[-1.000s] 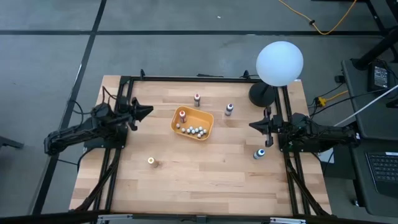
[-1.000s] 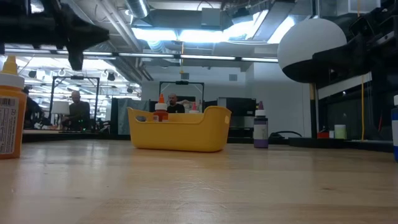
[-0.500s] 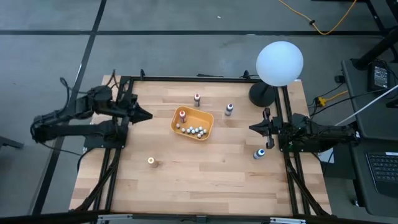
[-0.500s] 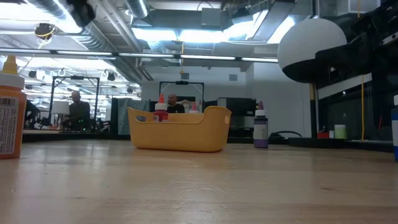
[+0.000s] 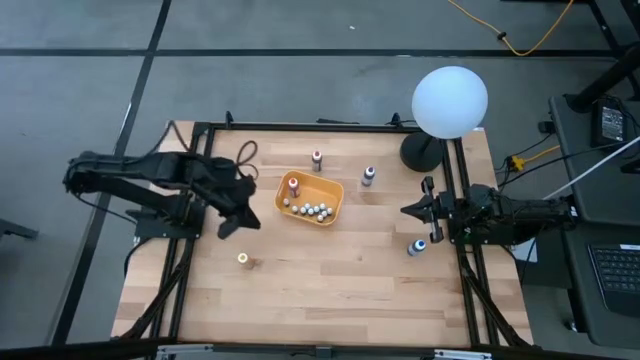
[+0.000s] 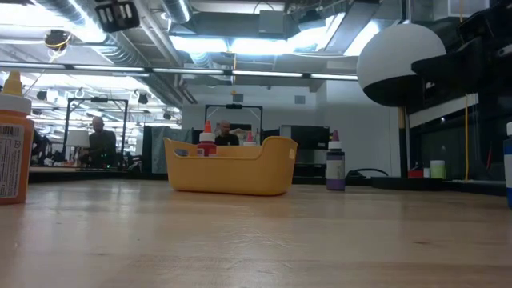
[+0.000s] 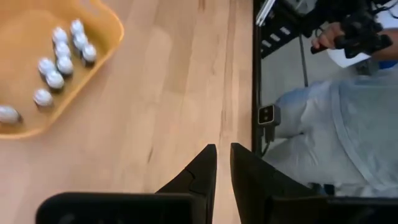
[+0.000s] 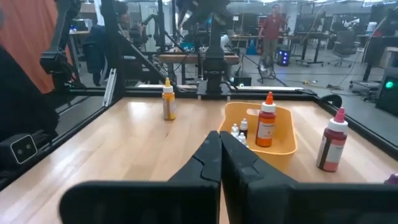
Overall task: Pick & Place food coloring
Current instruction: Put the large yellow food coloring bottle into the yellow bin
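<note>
The food coloring bottles stand upright on their bases. The red-topped one [image 5: 293,183] stands inside the orange tray [image 5: 325,215]. On the table stand a maroon one [image 5: 317,158], a purple one [image 5: 368,176], a blue one [image 5: 418,245] and an orange one [image 5: 243,259]. My left gripper [image 5: 240,215] hangs above the table left of the tray, tipped downward, shut but for a thin slit [image 7: 222,163], with nothing between its fingers. My right gripper [image 5: 410,208] waits at the table's right side, level, shut [image 8: 220,146] and holding nothing.
Several small white-capped things [image 7: 62,56] lie in the tray. A white globe lamp [image 5: 450,100] on a black base [image 5: 420,152] stands at the far right corner. Black frame rails [image 5: 300,126] run along the table's edges. A person [image 7: 348,124] stands beyond the near edge.
My left arm has risen and swung out from the table's left edge over the board, toward the near side and the tray. Its gripper has tipped from level to pointing down at a slant. In the low view it has gone up past the top edge.
</note>
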Controlling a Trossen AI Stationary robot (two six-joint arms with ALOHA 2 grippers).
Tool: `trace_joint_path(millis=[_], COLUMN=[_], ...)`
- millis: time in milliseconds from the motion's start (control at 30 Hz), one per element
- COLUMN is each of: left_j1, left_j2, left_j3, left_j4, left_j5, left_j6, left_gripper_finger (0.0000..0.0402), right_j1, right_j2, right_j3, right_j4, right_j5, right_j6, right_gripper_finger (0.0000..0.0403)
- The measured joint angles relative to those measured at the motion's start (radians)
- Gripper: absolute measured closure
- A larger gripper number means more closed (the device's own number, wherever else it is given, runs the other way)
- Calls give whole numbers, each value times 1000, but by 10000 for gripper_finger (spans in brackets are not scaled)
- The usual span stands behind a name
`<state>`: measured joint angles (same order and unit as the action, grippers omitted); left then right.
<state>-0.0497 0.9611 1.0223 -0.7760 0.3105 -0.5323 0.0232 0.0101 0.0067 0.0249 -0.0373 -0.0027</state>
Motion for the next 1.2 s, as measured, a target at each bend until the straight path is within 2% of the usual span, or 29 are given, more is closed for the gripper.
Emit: trace_joint_path(millis=[167,333,533,600,700,800,867,1033,1200], left_j1=[-71,-191,-315,-349,-402,-451,-482,-507,-503], left_j2=[50,53,33,21,-13,-22,-16,39,87], left_j3=[6,6,6,6,10,50,70,100,101], left_j4=[0,-9,-118,-135,-113,-125,-144,-145,-149], left_j5=[2,-1,-34,-74,-212,-326,-365,-369,-335], left_j6=[-162,-310,-585,-648,-717,-729,-709,-554,-410], left_gripper_finger=[363,368,369,369,369,370,376,398,392], right_j1=[0,0,0,0,0,0,0,0,0], right_j2=[0,0,0,0,0,0,0,0,0], right_j3=[0,0,0,0,0,0,0,0,0], right_j4=[0,0,0,0,0,0,0,-1,-1], right_j5=[-1,-8,-8,-8,-8,-8,-8,-8,-8], right_j6=[-72,-106,-108,-107,-108,-107,-107,-107,-107], right_gripper_finger=[398,397,396,396,395,395,395,395,395])
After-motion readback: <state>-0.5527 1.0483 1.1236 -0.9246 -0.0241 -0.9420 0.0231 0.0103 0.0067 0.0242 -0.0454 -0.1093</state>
